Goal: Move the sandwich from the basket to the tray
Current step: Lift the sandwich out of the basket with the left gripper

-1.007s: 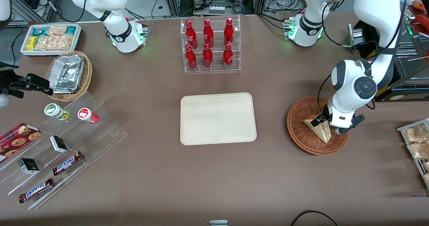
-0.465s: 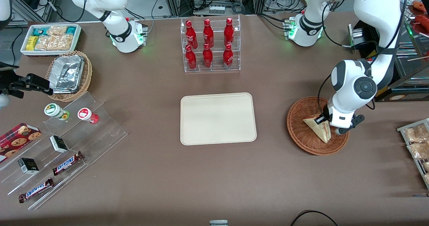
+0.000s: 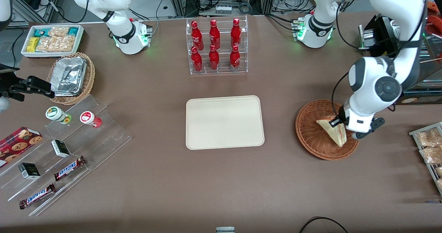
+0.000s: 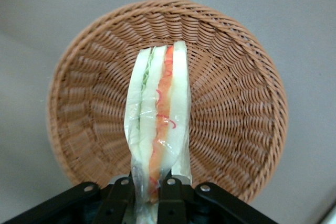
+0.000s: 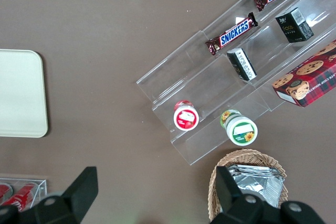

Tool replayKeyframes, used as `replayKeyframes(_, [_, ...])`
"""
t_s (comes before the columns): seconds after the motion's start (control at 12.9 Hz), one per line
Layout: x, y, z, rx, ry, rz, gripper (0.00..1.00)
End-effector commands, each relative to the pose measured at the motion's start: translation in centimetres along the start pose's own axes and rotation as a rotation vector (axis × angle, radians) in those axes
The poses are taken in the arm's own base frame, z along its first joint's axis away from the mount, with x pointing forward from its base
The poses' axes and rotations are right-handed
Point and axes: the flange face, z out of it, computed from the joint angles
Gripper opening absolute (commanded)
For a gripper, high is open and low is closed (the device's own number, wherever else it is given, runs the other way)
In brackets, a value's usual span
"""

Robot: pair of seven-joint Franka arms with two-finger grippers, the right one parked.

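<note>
The pincer (image 4: 149, 195) pinches the sandwich (image 4: 159, 129) by its thick end, the wedge hanging above the basket (image 3: 310, 136). For a clean lift, it should rise straight until clear of the wicker rim, then swing toward the tray (image 3: 224, 122) at mid-surface. The fingertips are cut off, and whether the tip has cleared the weave cannot be told.

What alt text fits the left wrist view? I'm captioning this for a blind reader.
The gripper is shut on a wrapped sandwich wedge, its green and orange filling edge showing. The sandwich hangs over the middle of a round reddish-brown wicker basket on a plain table.
</note>
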Motion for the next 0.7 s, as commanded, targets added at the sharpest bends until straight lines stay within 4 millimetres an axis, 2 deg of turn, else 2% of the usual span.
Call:
replayKeyframes(0.0, [0.0,1.8,-6.2,0.042,-0.002,0.049,0.00])
replayKeyframes(0.08, [0.2,2.3,-7.8,0.045,-0.005,0.066,0.00])
replayKeyframes(0.23, [-0.9,4.5,-10.8,0.039,-0.004,0.106,0.00])
replayKeyframes(0.54, [-5.0,9.7,-14.8,0.002,0.018,0.196,0.00])
replayKeyframes(0.62, [-6.3,11.0,-15.2,-0.008,0.023,0.229,0.00])
